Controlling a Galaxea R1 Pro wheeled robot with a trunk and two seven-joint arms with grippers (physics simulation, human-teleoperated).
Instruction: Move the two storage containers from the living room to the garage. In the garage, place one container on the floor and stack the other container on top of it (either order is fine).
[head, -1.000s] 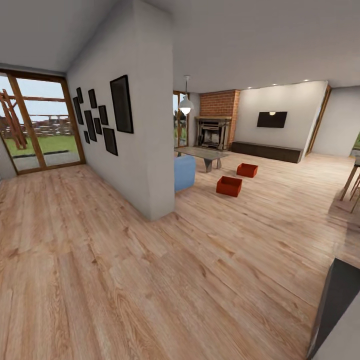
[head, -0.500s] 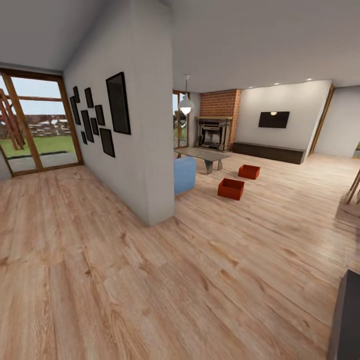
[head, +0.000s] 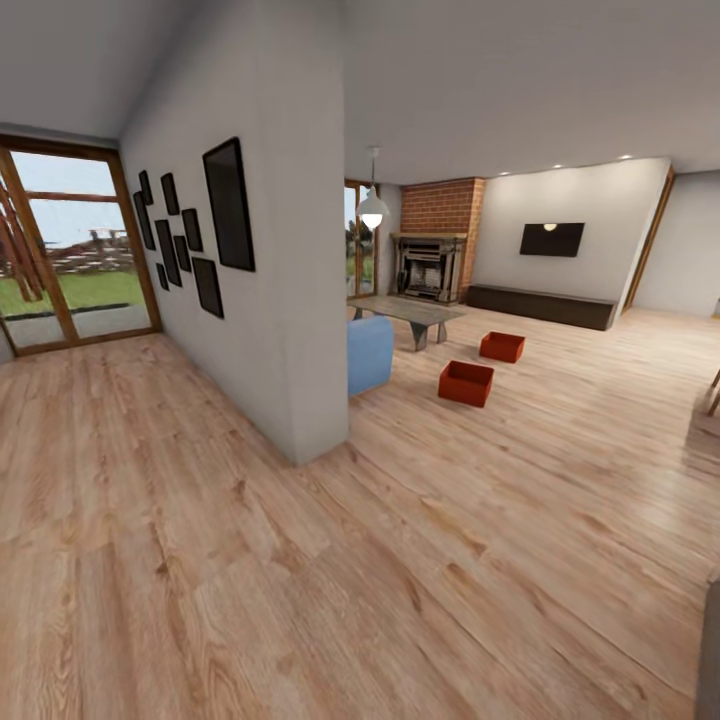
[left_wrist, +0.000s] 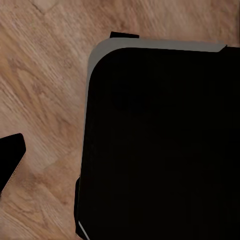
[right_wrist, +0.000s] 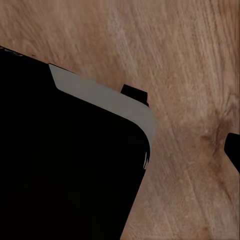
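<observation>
Both storage containers (head: 466, 383) (head: 501, 347) sit on the living room's wood floor (head: 420, 560), well ahead and rightward, nearer the right arm; neither end effector's state can be told.

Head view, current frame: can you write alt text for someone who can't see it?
Two red-orange storage containers sit apart on the light wood-plank floor of a living room, near a low grey table. Behind them are a brick fireplace and a long dark cabinet; a white wall with black frames divides the foreground.
</observation>
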